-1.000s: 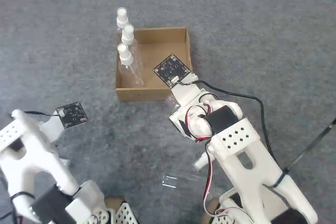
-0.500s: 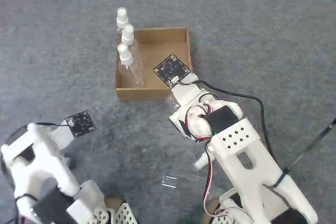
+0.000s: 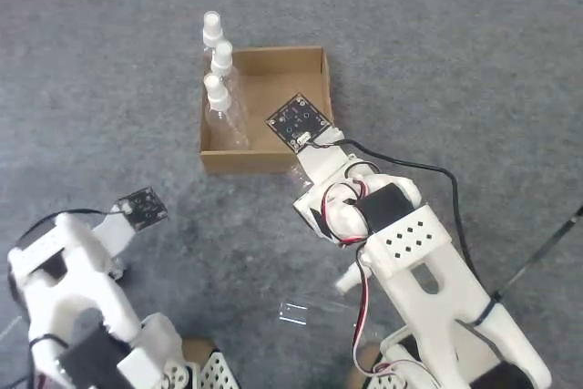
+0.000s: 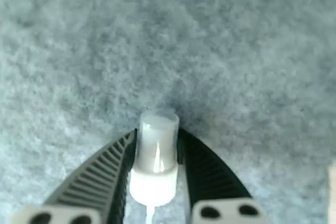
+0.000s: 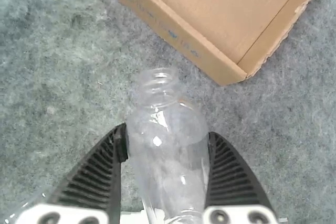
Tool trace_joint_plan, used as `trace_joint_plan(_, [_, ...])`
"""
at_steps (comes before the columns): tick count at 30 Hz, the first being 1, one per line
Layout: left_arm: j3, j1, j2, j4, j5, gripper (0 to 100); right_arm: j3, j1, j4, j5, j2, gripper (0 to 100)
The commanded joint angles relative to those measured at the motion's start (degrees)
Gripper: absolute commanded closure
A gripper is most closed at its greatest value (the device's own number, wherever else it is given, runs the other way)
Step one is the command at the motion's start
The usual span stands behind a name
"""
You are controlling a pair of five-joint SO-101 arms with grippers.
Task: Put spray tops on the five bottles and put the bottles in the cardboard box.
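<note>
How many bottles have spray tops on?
3, in a row along the cardboard box's left wall: far bottle, middle bottle, near bottle. The right gripper holds a bare-necked bottle; a lying bottle by that arm is partly hidden.

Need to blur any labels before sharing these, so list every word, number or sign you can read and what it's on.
Nothing here can be read.
cardboard box: faint blue print on its outer wall, too blurred to read.
right wrist's camera board and left wrist's camera board: marks too small to read.
bottle and spray top: no label seen.
</note>
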Motion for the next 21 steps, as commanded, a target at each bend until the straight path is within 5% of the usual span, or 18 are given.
trace_joint_plan(1, [-6.02,4.40,-2.55,7.82,5.54,96,-0.70,0.66,-1.19,0.00,-2.51,95.0])
trace_joint_plan(7, [-10.15,5.36,-2.02,14.51,8.53,85,-0.70,0.66,-1.19,0.00,-2.51,95.0])
trace_joint_plan(21, [-2.15,5.36,-1.93,6.68,8.53,86,-0.70,0.66,-1.19,0.00,-2.51,95.0])
